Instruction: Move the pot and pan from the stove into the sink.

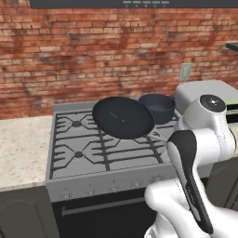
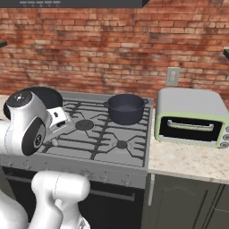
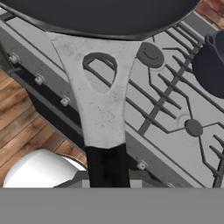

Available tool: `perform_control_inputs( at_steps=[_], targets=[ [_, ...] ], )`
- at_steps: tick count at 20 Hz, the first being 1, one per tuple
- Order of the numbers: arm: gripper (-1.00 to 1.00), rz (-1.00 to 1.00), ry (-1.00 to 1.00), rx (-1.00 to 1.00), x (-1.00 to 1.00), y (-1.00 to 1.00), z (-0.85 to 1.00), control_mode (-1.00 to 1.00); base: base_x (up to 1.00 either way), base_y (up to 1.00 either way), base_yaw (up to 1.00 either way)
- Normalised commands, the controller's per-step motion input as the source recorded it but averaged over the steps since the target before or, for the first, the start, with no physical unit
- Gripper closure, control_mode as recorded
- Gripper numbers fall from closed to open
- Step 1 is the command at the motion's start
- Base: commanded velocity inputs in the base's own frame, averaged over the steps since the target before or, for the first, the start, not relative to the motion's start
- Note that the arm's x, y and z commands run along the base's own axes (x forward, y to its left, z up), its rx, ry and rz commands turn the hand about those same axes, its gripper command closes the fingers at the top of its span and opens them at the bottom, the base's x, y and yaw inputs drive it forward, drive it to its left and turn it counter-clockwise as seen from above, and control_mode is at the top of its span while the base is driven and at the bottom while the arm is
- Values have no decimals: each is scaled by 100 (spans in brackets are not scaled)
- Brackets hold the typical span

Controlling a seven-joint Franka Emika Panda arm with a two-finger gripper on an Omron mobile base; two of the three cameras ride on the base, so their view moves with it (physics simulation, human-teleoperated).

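You have the stove [image 1: 93,153] spread out beneath the fingers, its grates and burners running away beyond them. The pan [image 1: 123,117] hangs tilted above those grates, straight ahead of the fingers, apparently lifted clear so it can travel toward the sink. The pot [image 2: 126,108] sits on a back burner, well off to one side of the fingers, untouched. The gripper [image 3: 107,175] is closed tight on the dark end of the pan's handle [image 3: 103,109], probably gripping far out because the silver part is too wide.
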Motion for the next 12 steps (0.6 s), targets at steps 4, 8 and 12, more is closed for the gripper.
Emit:
perform_control_inputs(
  at_steps=[4,8,12],
  targets=[
    [100,0,0,0,0,0,0,-100,0,0,0],
    [100,0,0,0,0,0,0,100,-18,0,3],
    [100,0,0,0,0,0,0,100,-44,0,26]
  ],
)
